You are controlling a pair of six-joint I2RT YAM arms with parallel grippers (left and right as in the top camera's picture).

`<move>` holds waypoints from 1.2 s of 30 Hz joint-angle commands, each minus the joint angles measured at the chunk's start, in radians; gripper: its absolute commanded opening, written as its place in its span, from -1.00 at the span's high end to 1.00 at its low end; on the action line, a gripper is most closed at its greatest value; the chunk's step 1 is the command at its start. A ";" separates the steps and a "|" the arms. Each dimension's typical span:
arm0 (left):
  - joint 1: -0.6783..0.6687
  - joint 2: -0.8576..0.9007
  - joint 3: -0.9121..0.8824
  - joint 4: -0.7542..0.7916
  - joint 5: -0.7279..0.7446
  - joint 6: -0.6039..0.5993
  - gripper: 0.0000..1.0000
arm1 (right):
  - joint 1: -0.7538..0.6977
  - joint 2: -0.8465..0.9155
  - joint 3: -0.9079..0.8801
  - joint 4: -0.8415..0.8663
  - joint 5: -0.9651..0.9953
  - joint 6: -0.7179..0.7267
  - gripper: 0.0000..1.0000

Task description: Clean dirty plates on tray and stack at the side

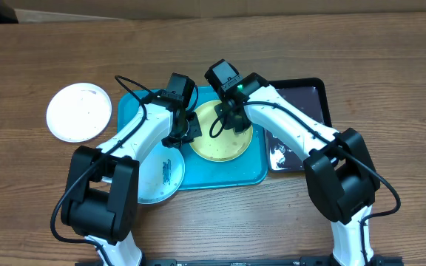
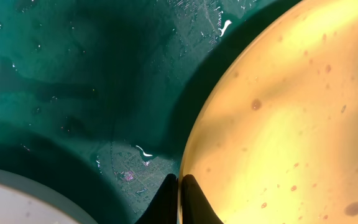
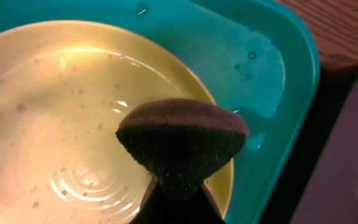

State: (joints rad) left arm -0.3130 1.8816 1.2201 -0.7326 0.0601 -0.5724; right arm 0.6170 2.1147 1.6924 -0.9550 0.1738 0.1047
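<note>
**Currently: yellow-green plate clamped at its rim, sponge held over it**

All positions are given relative to the tray (image 1: 254,176), which sits mid-tabletop (image 1: 390,66).

1. Left of the tray, close beside it, the white plate (image 1: 80,112) lies flat on the bare wood.
2. At the tray's near-left corner, the pale blue plate (image 1: 161,177) overhangs the rim, partly under the left arm.
3. Inside the tray, left of centre, the left gripper (image 2: 179,186) is closed. One finger is on each face of the left rim of the yellow-green plate (image 1: 220,140).
4. The yellow-green plate occupies the right half of the tray. Its surface is wet, with ripples and scattered small specks.
5. Above the right part of that plate, the right gripper (image 3: 180,194) is closed on a dark sponge (image 3: 182,134), which is squeezed to a narrow waist between the fingers. Whether the sponge touches the plate cannot be determined.
6. Just beside the tray's right edge lies a black tray (image 1: 305,96), partly covered by the right arm.
</note>
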 commanded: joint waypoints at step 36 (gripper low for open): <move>-0.002 0.014 0.011 0.000 0.004 0.019 0.85 | -0.017 0.026 -0.090 0.070 -0.043 -0.001 0.53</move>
State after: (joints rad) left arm -0.3130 1.8816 1.2201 -0.7330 0.0601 -0.5694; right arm 0.6025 2.1201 1.6154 -0.9051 0.1307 0.1032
